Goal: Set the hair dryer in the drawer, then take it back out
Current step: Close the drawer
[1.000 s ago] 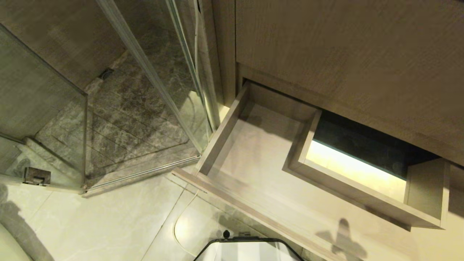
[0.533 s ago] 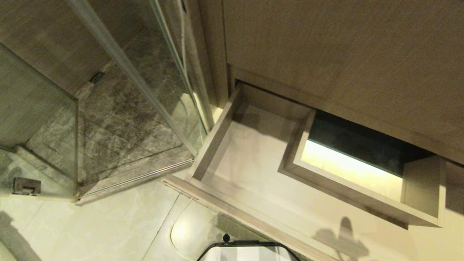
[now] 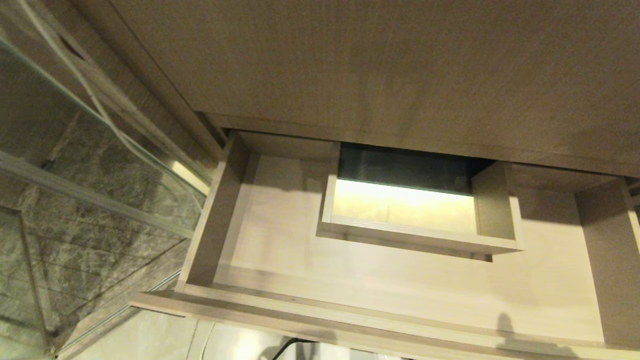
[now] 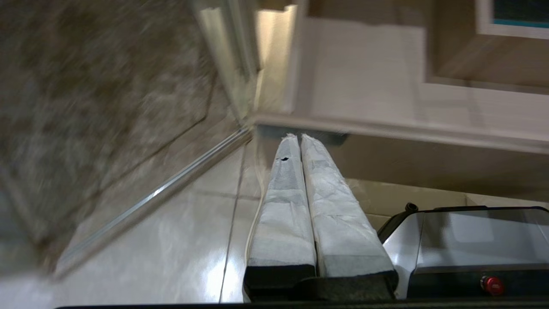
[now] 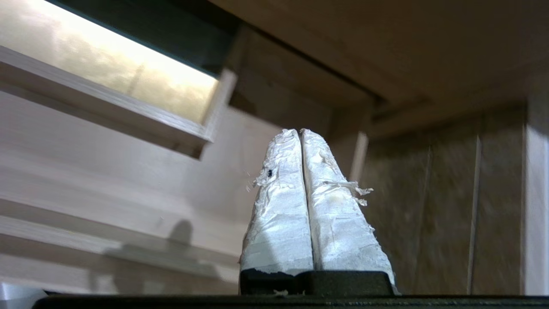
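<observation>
Wood-grain drawer, light brown, is standing pulled out beneath a taller plain wood-grain panel; its pale floor is lying bare around a rectangular boxed cut-out at mid-back, where a lit strip is glowing.

Left gripper: tape-wrapped fingers are pressing together with nothing between them. The arm is slanting downward, low, its tips sitting just under the drawer's front edge, with pale floor tiles and a metal threshold strip off to one side. A thin white cord is running along the tiles beside the fingers. A grey part of the robot's base with a red button is sitting close behind the gripper.

Right gripper: frayed tape-wrapped fingers are also meeting tip to tip, holding nothing. The arm is angling downward, tips pointing at the drawer's inner floor, the boxed cut-out lying ahead and to one side.

Hair dryer: not showing in any view; its place cannot be told.

Glass shower partition with dark marbled floor is flanking the drawer on the left gripper's side.
</observation>
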You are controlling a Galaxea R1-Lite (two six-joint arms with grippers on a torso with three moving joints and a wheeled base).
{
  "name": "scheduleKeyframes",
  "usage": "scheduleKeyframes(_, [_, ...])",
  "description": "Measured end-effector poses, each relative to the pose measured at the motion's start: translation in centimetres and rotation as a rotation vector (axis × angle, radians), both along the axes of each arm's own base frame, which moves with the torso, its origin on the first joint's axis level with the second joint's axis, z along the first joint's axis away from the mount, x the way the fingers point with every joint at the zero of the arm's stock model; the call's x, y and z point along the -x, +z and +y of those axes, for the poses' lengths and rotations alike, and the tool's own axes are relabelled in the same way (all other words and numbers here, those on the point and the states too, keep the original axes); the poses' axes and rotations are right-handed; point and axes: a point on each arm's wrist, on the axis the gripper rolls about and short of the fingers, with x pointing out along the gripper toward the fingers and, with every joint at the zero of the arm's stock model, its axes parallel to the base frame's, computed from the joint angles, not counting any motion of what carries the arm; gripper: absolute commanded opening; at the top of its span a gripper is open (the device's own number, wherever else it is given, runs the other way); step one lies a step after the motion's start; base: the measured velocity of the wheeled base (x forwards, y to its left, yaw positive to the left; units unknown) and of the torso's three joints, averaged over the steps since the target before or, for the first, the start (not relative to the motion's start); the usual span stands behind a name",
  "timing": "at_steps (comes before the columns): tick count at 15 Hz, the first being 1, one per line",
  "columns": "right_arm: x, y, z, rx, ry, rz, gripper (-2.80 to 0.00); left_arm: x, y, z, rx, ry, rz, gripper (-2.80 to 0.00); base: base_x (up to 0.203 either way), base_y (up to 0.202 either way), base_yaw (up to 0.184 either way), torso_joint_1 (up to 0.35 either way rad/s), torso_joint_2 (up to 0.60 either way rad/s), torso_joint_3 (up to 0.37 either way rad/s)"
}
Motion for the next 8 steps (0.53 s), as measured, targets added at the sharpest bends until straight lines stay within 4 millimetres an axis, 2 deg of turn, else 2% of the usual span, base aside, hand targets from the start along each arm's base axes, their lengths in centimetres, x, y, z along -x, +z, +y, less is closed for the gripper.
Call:
scheduleKeyframes(2, [0.00, -0.02, 0.00, 0.001, -0.002, 0.002, -2.80, 0.00, 0.00, 0.00, 0.000, 0.002, 0.000, -2.80, -0.001, 0.007, -0.170, 0.000, 0.01, 0.003])
scheduleKeyframes(4, [0.02, -0.18, -0.01, 0.006, -0.008, 0.012, -2.80, 0.00, 0.00, 0.00, 0.000, 0.001, 0.000, -2.80, 0.004, 0.003, -0.099, 0.002, 0.00, 0.005])
scheduleKeyframes(8, [0.07, -0.42, -0.03, 0.006, -0.020, 0.031, -2.80, 0.00, -0.01, 0.00, 0.000, 0.002, 0.001, -2.80, 0.000, 0.000, 0.000, 0.000, 0.00, 0.000])
